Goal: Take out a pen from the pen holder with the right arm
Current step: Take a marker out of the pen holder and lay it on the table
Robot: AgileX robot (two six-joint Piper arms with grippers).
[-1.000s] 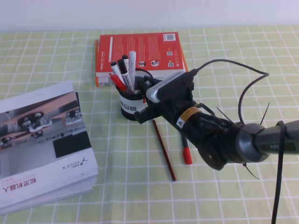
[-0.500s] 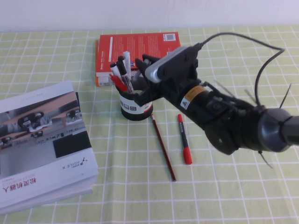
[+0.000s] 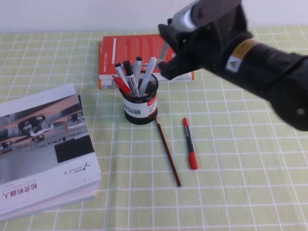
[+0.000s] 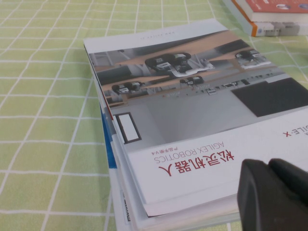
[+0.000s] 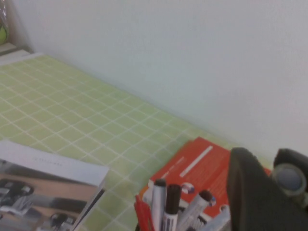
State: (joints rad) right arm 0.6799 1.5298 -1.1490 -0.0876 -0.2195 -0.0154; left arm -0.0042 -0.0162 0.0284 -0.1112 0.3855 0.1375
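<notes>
Over the green-checked surface [image 3: 240,168], a grey-ended marker pen [image 5: 288,176] is clamped in the right pincer [image 3: 165,52], at one o'clock above the black mesh pen holder [image 3: 139,109]: extraction is judged done. The left pincer [image 4: 272,192] is parked closed over white booklets [image 4: 192,120].

The right arm [image 3: 269,62] comes in from 3 o'clock and reaches toward 12 o'clock, wrist high above the table. The right gripper [image 3: 166,48] sits near 12 o'clock, pointing toward 9 o'clock, its fingers [image 5: 250,192] clamped on a pen [image 5: 288,177]. The left gripper [image 4: 269,166] shows only to its own wrist camera, fingers pressed together.
</notes>
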